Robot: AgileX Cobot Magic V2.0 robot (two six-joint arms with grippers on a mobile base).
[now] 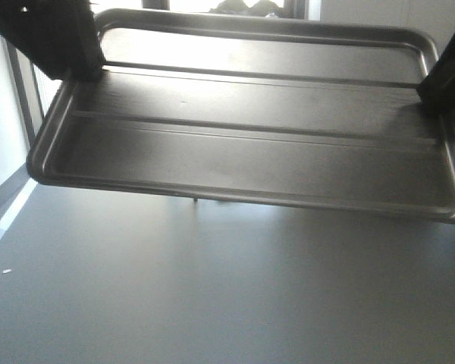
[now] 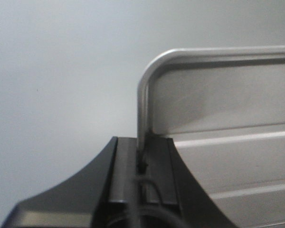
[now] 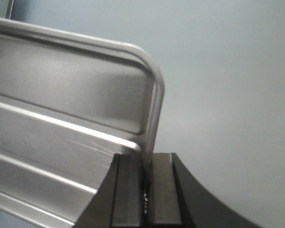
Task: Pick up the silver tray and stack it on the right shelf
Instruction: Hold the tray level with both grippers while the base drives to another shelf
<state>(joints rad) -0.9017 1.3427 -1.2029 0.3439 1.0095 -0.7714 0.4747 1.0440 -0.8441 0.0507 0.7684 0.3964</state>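
Note:
The silver tray (image 1: 243,144) hangs in the air close in front of the front camera, tilted, its two long ridges running across its floor. My left gripper (image 1: 80,72) is shut on the tray's left rim, and my right gripper (image 1: 440,95) is shut on its right rim. In the left wrist view the left gripper (image 2: 142,147) pinches the thin rim below the rounded corner of the tray (image 2: 228,123). The right wrist view shows the right gripper (image 3: 147,161) clamped on the rim of the tray (image 3: 61,109) the same way. The right shelf is out of view.
A plain grey floor (image 1: 212,296) spreads below the tray. A white wall with a dark baseboard (image 1: 0,189) runs along the left. Bright windows and dark shapes (image 1: 243,7) show above the tray's far rim.

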